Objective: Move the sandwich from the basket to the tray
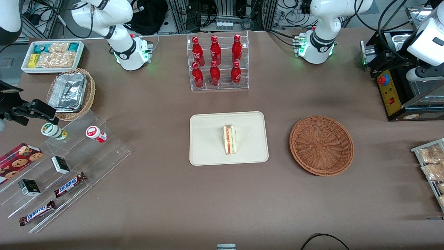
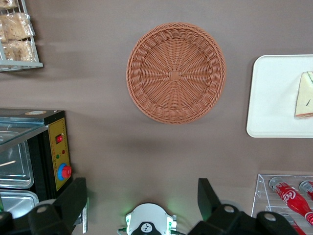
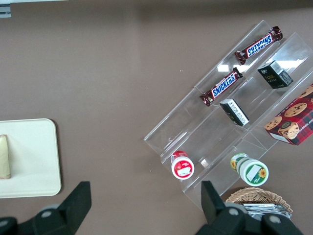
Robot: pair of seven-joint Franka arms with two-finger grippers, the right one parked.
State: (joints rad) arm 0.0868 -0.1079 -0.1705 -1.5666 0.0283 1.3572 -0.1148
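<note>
- Brown table (image 1: 166, 194) carries everything.
- tray (image 1: 208, 152) mid-table, nearer the front camera than the bottle rack (image 1: 218, 62).
- basket (image 1: 322, 145) beside tray, toward the working arm's end, nothing in it.
- tool (image 2: 142, 198) hangs high above the basket, fingers (image 2: 73, 198) spread, holding nothing.
- sandwich (image 1: 229, 139) lies on tray.

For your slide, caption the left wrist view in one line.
Open gripper held high above the empty basket; sandwich already on the tray.
</note>
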